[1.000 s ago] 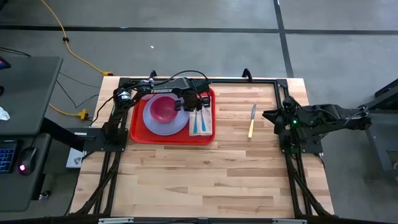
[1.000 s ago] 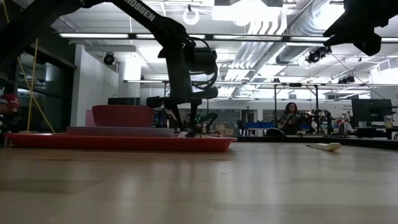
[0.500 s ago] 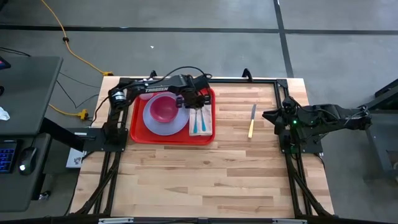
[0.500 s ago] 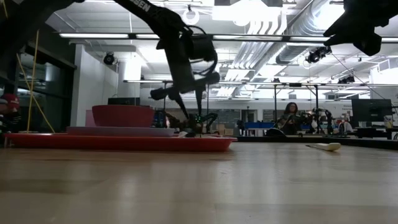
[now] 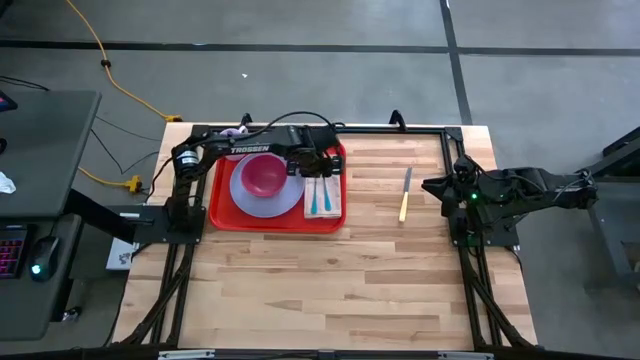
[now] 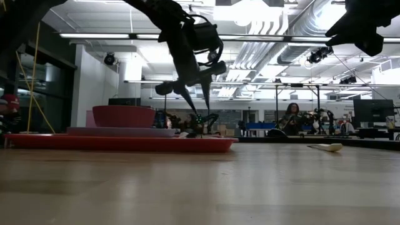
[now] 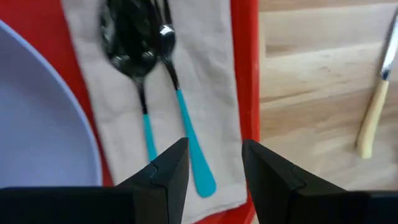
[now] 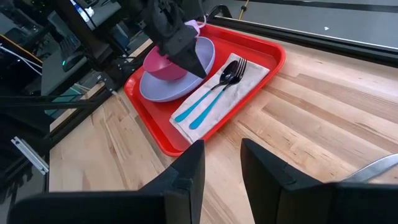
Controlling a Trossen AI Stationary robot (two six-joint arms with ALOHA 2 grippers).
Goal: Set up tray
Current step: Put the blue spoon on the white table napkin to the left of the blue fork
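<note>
From above, one red tray (image 5: 275,216) sits on the worktop (image 5: 340,280) under the left pincer (image 5: 322,165), carrying one lavender plate (image 5: 262,200), one pink bowl (image 5: 263,174), one napkin (image 5: 335,203), and two teal-handled pieces, a spoon (image 5: 313,198) and a fork (image 5: 325,200). One knife (image 5: 405,194) lies well to its right. At table height, the left pincer (image 6: 197,107) hangs above the tray (image 6: 125,143), fingers apart, holding nothing. Its wrist camera shows the spoon (image 7: 140,87) and fork (image 7: 180,106) just ahead. The right pincer (image 8: 221,165), folded at the edge, is slightly parted, empty.

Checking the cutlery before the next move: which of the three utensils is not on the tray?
The knife with the pale handle lies on the bare wood, apart from the tray. The teal-handled spoon and fork lie on the napkin.
</note>
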